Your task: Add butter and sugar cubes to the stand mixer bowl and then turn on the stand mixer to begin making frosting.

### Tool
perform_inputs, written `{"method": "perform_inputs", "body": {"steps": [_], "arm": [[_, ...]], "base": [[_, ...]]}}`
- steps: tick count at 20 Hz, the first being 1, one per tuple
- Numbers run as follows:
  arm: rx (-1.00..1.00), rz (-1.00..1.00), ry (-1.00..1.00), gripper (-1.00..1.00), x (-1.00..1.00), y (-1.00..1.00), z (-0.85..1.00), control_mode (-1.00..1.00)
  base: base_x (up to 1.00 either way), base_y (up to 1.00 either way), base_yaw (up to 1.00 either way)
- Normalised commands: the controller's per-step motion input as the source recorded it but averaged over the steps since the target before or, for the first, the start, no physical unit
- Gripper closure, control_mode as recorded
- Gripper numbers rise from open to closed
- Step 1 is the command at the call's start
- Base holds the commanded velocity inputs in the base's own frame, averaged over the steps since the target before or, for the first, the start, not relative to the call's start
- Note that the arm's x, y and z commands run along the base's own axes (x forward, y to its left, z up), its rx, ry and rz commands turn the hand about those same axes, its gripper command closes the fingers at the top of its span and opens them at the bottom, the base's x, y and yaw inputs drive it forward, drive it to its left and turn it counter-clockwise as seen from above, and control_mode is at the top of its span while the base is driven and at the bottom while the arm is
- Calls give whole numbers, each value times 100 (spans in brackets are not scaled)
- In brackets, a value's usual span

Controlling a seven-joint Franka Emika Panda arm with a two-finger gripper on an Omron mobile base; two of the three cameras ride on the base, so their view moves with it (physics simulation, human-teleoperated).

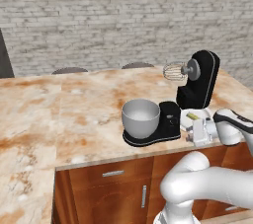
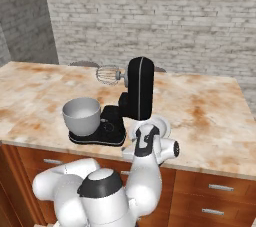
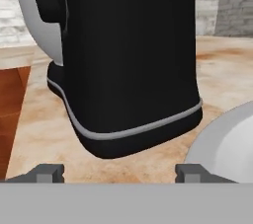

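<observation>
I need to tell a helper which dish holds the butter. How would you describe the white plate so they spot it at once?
Find the glossy black stand mixer on the marble counter near its front edge. The white plate lies flat at the foot of the mixer's upright column, on the side away from the grey stand mixer bowl. Unlike that deep bowl, it is shallow and carries the small pale butter.

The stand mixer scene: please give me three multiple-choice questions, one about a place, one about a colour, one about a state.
1. Where does the stand mixer bowl sit?
A. on the stand mixer base
B. on the white plate
C. on the floor

2. What colour is the stand mixer body?
A. red
B. black
C. white

3. How is the mixer head?
A. tilted up, whisk clear of the bowl
B. lowered into the bowl
C. removed

Answers: 1 A, the bowl rests on the flat black base. 2 B, glossy black in both base views. 3 A, the whisk hangs high behind the bowl.
</observation>
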Motion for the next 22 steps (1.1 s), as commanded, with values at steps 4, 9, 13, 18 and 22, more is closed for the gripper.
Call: {"method": "perform_inputs", "body": {"steps": [4,9,13,18,22], "arm": [[0,0,0,-100,9,-10,-17,-100],[0,0,0,-100,0,-36,-15,-100],[0,0,0,100,0,-40,-26,-100],[0,0,-1,100,0,-38,-31,-100],[0,0,-7,100,-14,-58,-30,-100]], "base": [[0,0,0],[0,0,0],[0,0,0],[0,0,0],[0,0,0]]}}
